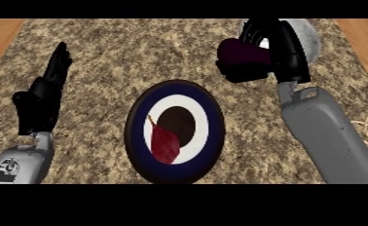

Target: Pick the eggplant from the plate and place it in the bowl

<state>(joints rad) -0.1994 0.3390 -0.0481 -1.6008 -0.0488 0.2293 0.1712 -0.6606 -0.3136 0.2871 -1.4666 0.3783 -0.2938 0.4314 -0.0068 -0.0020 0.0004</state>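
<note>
The eggplant [243, 54], dark purple, is off the plate and held in the air by my right hand [286, 49], whose fingers and thumb curl round it. It hangs at the left rim of the grey bowl [310, 37] at the counter's far right; my hand hides most of the bowl. The round plate [137, 122], with a blue rim, a white ring and a dark centre, lies mid-counter and carries only a dark red leaf-shaped patch [167, 144]. My left hand [45, 93] rests open at the left edge, fingers up.
The counter top [108, 49] is speckled brown stone, with wooden strips at the far left and far right corners. My right forearm [323, 132] crosses the right side between the plate and the counter's edge.
</note>
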